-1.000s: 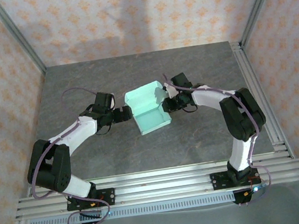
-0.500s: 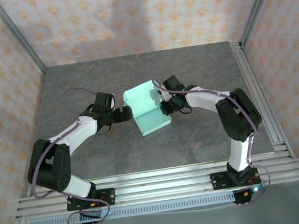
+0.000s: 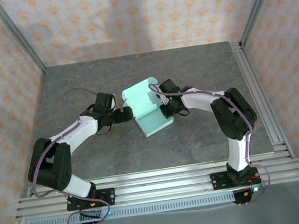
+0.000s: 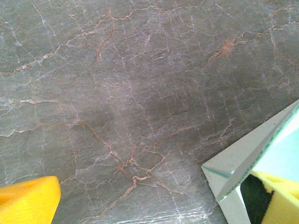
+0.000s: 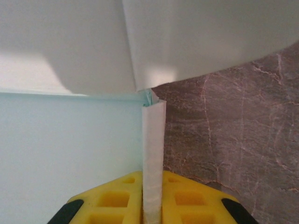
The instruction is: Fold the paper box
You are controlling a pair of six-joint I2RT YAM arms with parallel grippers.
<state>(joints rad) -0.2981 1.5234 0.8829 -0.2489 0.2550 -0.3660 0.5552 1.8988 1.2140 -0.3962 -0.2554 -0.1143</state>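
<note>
At counter (image 3: 79, 88) centre: paper box (image 3: 150, 110), part-formed (lid flap raised) | right pincer (image 3: 164, 110) clamped on its side wall | left pincer (image 3: 129, 113) spread wide at opposite wall | hold clamp firm; crease along score lines.

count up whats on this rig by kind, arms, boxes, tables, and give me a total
robot arms: 2, the left arm and the right arm
paper box, pale mint-teal: 1
table, grey stone-look top: 1
total: 4
</note>
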